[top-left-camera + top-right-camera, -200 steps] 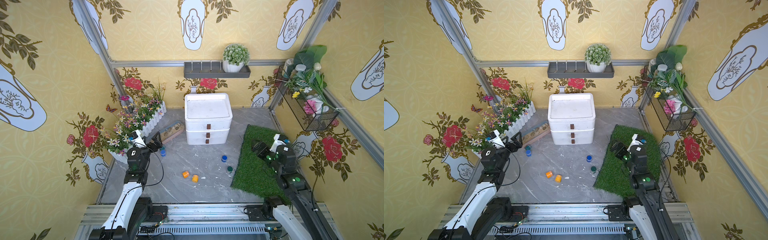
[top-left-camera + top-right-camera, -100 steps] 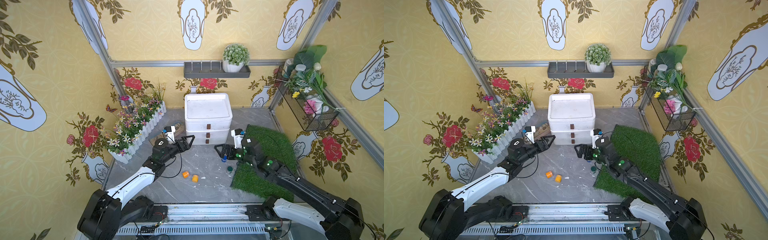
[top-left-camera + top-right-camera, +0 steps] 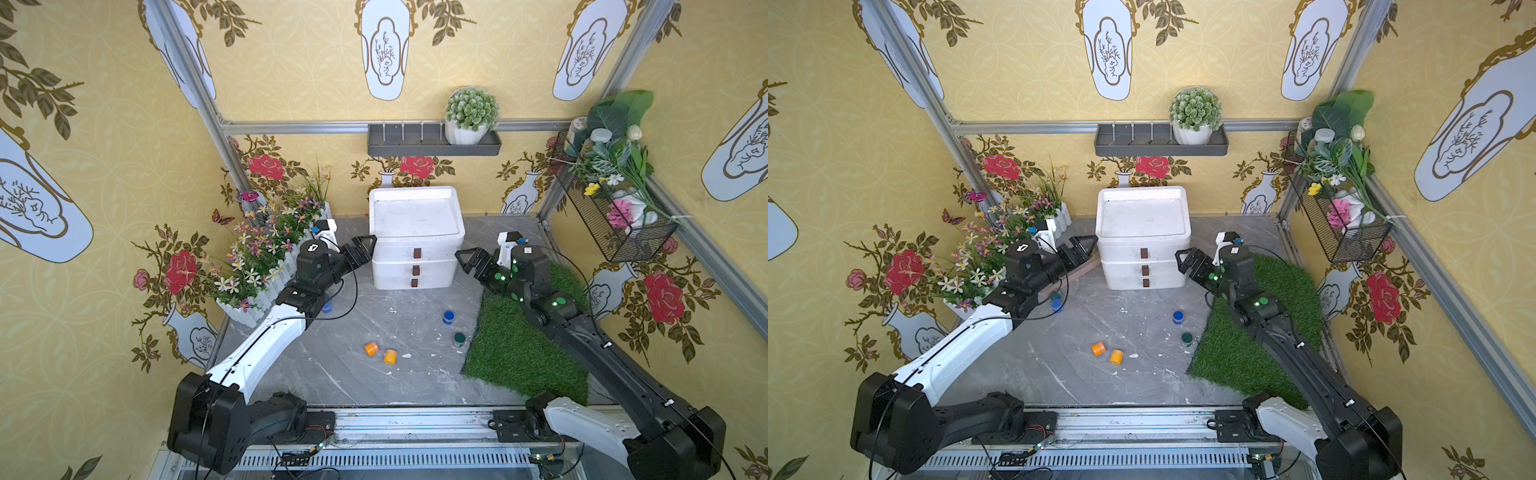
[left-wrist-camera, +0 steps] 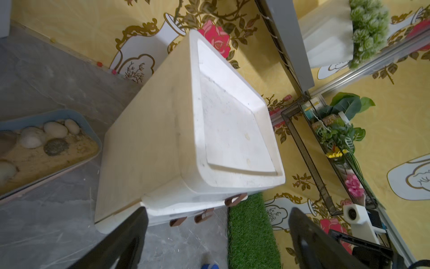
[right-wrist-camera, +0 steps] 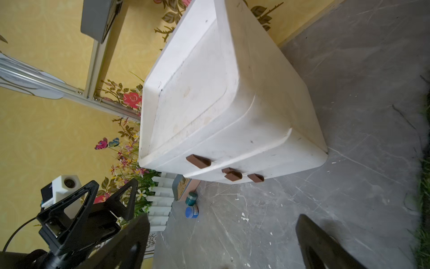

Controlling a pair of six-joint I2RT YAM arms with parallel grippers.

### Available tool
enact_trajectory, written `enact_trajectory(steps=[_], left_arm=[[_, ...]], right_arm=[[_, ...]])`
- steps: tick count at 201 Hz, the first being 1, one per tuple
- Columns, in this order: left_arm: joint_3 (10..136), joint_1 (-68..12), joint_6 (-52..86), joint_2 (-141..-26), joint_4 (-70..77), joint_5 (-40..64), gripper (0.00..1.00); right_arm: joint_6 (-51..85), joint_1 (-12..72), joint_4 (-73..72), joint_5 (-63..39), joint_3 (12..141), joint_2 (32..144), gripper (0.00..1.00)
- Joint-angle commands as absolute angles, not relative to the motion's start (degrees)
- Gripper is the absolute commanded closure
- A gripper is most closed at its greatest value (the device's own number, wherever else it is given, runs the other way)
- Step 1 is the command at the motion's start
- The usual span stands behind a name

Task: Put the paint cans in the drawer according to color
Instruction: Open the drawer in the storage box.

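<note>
Left end effector (image 3: 363, 251) and right end effector (image 3: 467, 262) flank the shut drawer unit (image 3: 415, 216), both spread empty, seemingly poised to steady and open it.

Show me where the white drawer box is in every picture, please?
In a top view: the white drawer box stands mid-picture, against the back wall.
In a top view: mid-picture again, against the back wall.
Left wrist: it fills the middle, seen tilted from a corner.
Right wrist: it fills the upper middle, with its brown handles below.
Shared landmark: the grey wall shelf.
</note>
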State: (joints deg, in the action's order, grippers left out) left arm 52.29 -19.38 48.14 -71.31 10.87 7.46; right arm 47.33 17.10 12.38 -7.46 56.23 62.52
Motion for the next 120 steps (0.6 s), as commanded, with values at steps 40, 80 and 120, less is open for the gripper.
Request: enact_trajectory(steps=[40,80,120], left_arm=[[51.3,-18.6,50.4,-73.0,12.9,11.2,0.04],[48.2,-18.6,52.6,-72.6,16.2,10.6,0.04],[46.9,-18.3,52.3,-71.3,15.8,10.5,0.04]], right_arm=[[46.9,32.6,18.7,3.5,61.6,69.7,0.11],[48.5,36.1,28.1,14.0,74.2,81.9,0.23],[46.2,34.4,27.3,10.9,81.5,90.1,0.38]])
